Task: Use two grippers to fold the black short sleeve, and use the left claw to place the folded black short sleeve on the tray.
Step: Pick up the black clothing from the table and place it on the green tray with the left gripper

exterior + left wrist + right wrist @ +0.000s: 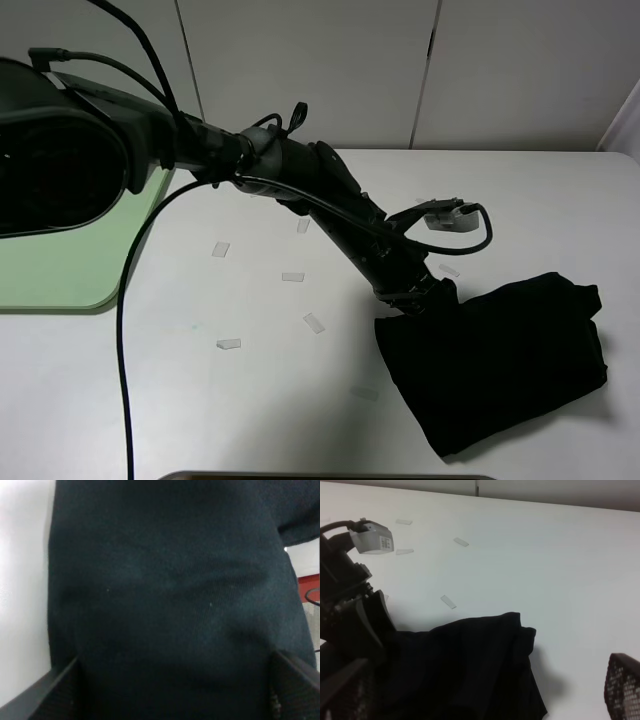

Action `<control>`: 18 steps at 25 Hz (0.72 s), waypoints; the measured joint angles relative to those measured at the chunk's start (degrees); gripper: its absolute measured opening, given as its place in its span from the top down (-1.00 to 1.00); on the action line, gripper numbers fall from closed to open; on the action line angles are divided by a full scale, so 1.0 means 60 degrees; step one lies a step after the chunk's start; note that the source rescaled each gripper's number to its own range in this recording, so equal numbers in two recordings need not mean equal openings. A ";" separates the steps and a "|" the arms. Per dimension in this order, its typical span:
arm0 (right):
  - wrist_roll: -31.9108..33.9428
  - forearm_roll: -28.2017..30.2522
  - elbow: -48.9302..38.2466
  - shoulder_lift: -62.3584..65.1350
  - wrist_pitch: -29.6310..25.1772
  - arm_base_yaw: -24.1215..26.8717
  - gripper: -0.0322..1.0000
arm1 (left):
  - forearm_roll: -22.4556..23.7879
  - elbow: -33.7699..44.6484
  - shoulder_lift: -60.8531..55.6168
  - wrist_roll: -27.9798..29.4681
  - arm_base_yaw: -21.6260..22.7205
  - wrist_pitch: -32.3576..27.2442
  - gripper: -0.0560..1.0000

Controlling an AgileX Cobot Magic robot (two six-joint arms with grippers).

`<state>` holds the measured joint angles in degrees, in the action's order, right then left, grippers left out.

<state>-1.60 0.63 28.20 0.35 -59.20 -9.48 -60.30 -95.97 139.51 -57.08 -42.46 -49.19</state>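
A white table (pixel 200 400) stands before pale cabinet doors, with small clear tape scraps (pixel 314 322) scattered across its middle.

The black shirt (pixel 500 360) lies folded into a compact bundle at about four o'clock on the table, well apart from the pale green tray (pixel 70 270), which sits at nine o'clock along the left edge. The lettering and neck label are hidden inside the folds.

The folding looks done to me, and I judge the step in hand to be the pickup. My left gripper (pixel 425 300) sits at the bundle's ten o'clock corner, still above the cloth. In my left wrist view the shirt fills the space between my two fingers (pixel 50 692), which stand wide to either side; they have not bitten the fabric yet. My left arm (pixel 330 200) reaches long and low from the upper left, diagonally across the middle of the table, wrist tipped down.

My right gripper (pixel 625 685) is out of the overhead view; its fingers are spread apart and hold nothing, hovering beside the bundle.

Next I would need to pinch all the layers firmly, lift without letting the fold spill, and carry the shirt toward nine o'clock to the tray.
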 joint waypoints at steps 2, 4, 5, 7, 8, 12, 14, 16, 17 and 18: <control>0.0000 0.0000 0.0000 0.0000 0.0000 0.0000 -1.00 | 0.0184 0.0000 -0.0105 0.0009 0.0037 0.0122 -0.56; 0.0000 0.0000 0.0000 0.0000 0.0000 0.0000 -1.00 | 0.0398 -0.0031 -0.0236 0.0030 0.0116 0.0271 -0.65; 0.0000 0.0000 0.0000 0.0000 0.0000 0.0000 -1.00 | 0.0473 -0.0070 -0.0272 0.0030 0.0168 0.0352 -0.69; 0.0000 0.0000 0.0000 0.0000 0.0000 0.0000 -1.00 | 0.0654 -0.0096 -0.0313 0.0040 0.0291 0.0467 -0.72; 0.0000 0.0000 0.0000 0.0000 0.0000 0.0000 -1.00 | 0.0791 -0.0096 -0.0316 0.0040 0.0336 0.0556 -0.73; 0.0000 0.0000 0.0000 0.0000 0.0000 0.0000 -1.00 | 0.0980 -0.0096 -0.0316 0.0040 0.0412 0.0935 -0.75; 0.0000 0.0000 0.0000 0.0000 0.0000 0.0000 -1.00 | 0.0980 -0.0096 -0.0316 0.0040 0.0403 0.1073 -0.75; 0.0000 0.0000 0.0000 0.0000 0.0000 0.0000 -1.00 | 0.0951 -0.0096 -0.0286 0.0040 0.0403 0.1095 -0.75; 0.0000 0.0000 0.0000 0.0000 0.0000 0.0000 -1.00 | 0.0904 -0.0104 -0.0221 0.0040 0.0395 0.1064 -0.75; 0.0000 0.0000 0.0000 0.0000 0.0000 0.0000 -1.00 | 0.0838 -0.0108 -0.0151 0.0040 0.0382 0.1041 -0.75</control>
<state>-1.60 0.63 28.20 0.35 -59.20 -9.48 -55.28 -96.62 138.61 -56.85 -40.17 -42.95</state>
